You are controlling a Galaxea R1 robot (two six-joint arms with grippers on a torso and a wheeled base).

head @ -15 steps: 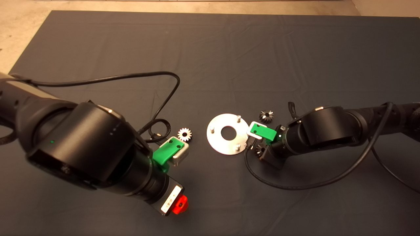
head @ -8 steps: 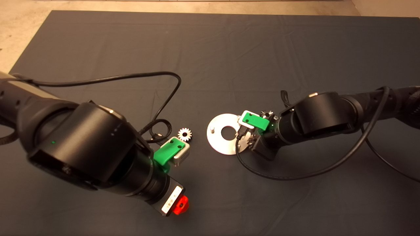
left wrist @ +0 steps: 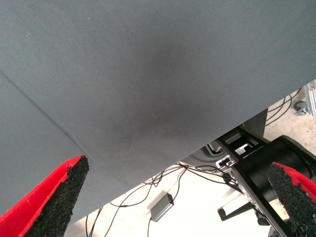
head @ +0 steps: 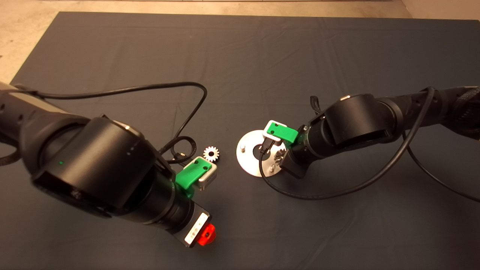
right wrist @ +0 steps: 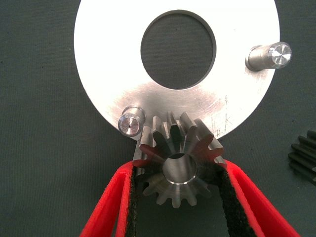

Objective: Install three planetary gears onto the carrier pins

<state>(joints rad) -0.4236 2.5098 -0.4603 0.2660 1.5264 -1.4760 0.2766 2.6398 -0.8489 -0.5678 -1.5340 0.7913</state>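
Dark mat (head: 240,56) covers the table, with pale floor showing past its far edge. At the right gripper (right wrist: 178,197), the red fingers (right wrist: 111,207) are closed on the flanks of a grey planetary gear (right wrist: 180,165), pads pressing its teeth from both sides, bore facing up. That gear hangs over the right edge of the carrier disc (right wrist: 113,59), just beside one carrier pin (right wrist: 131,121) but not yet on it; a second pin (right wrist: 269,55) stands further round the rim. The dark edge of another gear (right wrist: 303,153) lies on the mat beside the disc.

Out on the left, the left gripper (left wrist: 173,197) is spread wide with nothing between its pads, idle over the near-left mat; its wrist view shows only cloth, the mat's edge and cables on the floor beyond.

A gear like this looks small, rigid and fairly dense, with smooth metal that could slip or twist. Holding it across opposite teeth, as here, seems the sound grip, leaving the bore free for the pin. The bore probably fits the pin closely, so tilt could jam it.

From the head view, the silver gear (head: 211,153) lies on the mat left of the disc (head: 247,165), just beyond the left gripper (head: 198,173), and the right arm hides much of the disc. Only the right wrist view shows the held gear's bore against the pin.
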